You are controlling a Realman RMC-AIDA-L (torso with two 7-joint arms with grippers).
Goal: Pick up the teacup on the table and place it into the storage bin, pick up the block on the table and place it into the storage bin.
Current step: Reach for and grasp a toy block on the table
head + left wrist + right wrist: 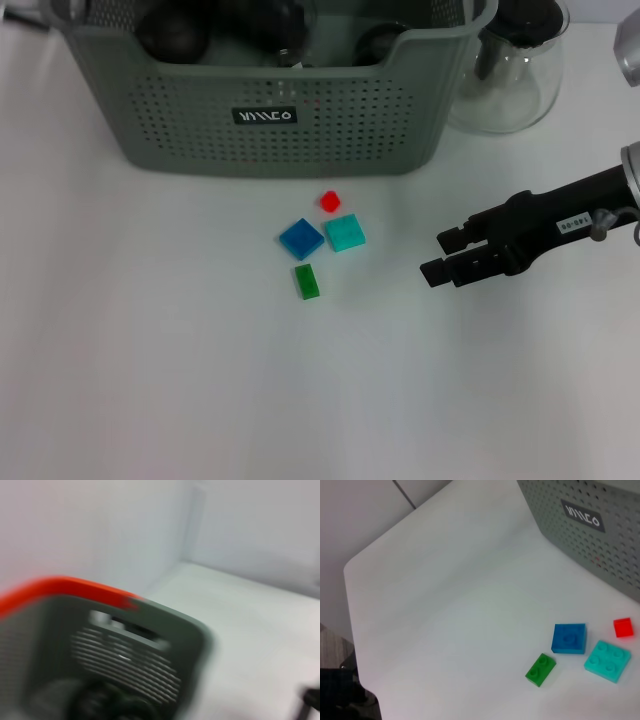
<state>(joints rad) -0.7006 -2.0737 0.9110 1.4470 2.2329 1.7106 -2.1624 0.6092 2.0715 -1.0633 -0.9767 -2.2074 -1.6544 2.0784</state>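
Bin: grey-green perforated plastic storage bin [200, 120], black label [265, 116], white lettering unreadable.
Right gripper [437, 255]: open, empty, near turquoise square block [345, 232].
Left gripper: not seen.

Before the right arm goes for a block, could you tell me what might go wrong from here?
The red block, teal block, blue block and green block lie close together, so the open right gripper may nudge neighbours. The storage bin already holds dark items that could obstruct a drop.
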